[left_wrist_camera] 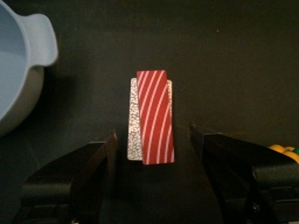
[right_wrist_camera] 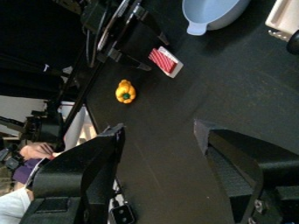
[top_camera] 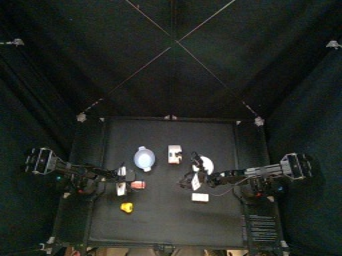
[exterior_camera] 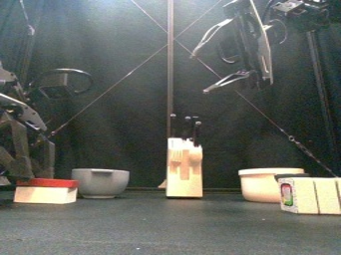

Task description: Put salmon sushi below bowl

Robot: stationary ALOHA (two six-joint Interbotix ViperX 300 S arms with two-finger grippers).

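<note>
The salmon sushi [top_camera: 199, 197], a white block with a red, white-striped top, lies on the table left of centre, between my left gripper's jaws. The light blue bowl [top_camera: 143, 157] stands left of centre and also shows in the left wrist view [left_wrist_camera: 17, 61] and the right wrist view [right_wrist_camera: 216, 13]. My right gripper [top_camera: 198, 180] is open and empty, raised far to the right of the salmon sushi, which its wrist view does show. My left gripper [left_wrist_camera: 155, 138] is open, low at the table, with its jaws on either side of the salmon sushi beside the bowl.
An orange-yellow piece [top_camera: 127, 207] lies front left. A pale tan-white block [top_camera: 175, 153] and a white curved piece [top_camera: 203, 163] stand right of the bowl. A person [right_wrist_camera: 24, 166] shows beyond the curtains in the right wrist view.
</note>
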